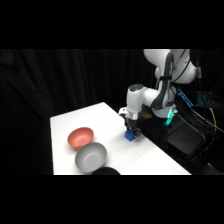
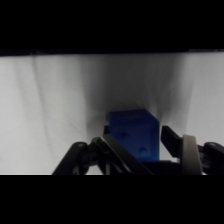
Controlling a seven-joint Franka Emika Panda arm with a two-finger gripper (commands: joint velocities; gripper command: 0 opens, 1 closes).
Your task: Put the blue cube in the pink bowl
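White table (image 1: 150,162), smooth and matte, plain top with faint creases or seams showing in the wrist view. Black curtain hangs behind and around it; room is dark. Beyond the table's right edge, black equipment and a tangle of cables (image 1: 202,107), with a small teal-green light (image 1: 170,116) glowing near the arm's base. No brand, label or writing can be read anywhere.

Arm (image 1: 165,75) reaches from the upper right down over the table. Gripper (image 1: 130,131) points straight down, near the table's right edge, about midway along it.

Blue cube (image 1: 130,135) sits between the gripper's fingers, resting on the table. In the wrist view the cube (image 2: 134,135) sits between the two fingers, a gap between it and the right finger, small round dimples visible on its near face. The gripper is not yet clamped on the cube.

Pink bowl (image 1: 80,137) stands upright toward the table's left edge, well apart from the cube, nothing inside it. Grey bowl (image 1: 90,156) stands just beside it, nearer the front edge, rims close or touching; cannot tell which.

A dark rounded shape (image 1: 106,171) shows at the table's front edge, just beside the grey bowl; too dim to identify
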